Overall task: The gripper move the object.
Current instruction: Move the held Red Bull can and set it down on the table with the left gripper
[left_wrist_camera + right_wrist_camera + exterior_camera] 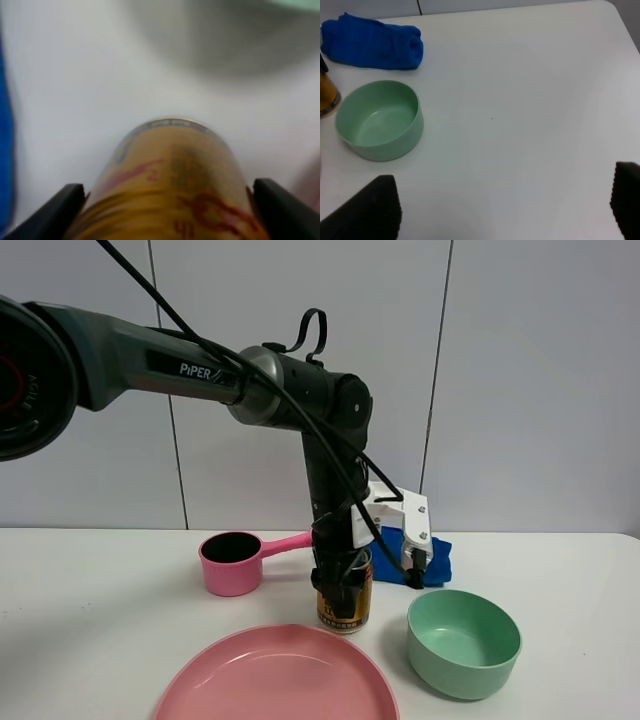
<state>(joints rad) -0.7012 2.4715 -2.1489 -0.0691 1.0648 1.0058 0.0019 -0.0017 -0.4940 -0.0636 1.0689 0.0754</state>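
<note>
A small gold-orange can (346, 608) with red print stands upright on the white table (90, 620), between the pink cup and the green bowl. My left gripper (338, 585) comes down from the dark "PiPER" arm and its black fingers sit on both sides of the can. In the left wrist view the can (172, 185) fills the gap between the fingers (57, 210) of the left gripper (170, 212). My right gripper (495, 210) is open and empty over bare table; the can's edge (326, 97) shows far off to its side.
A pink handled cup (232, 562) stands left of the can. A green bowl (463, 640) (377, 120) stands right of it. A pink plate (275, 680) lies in front. A blue cloth (440, 562) (372, 42) lies behind the bowl, near the wall.
</note>
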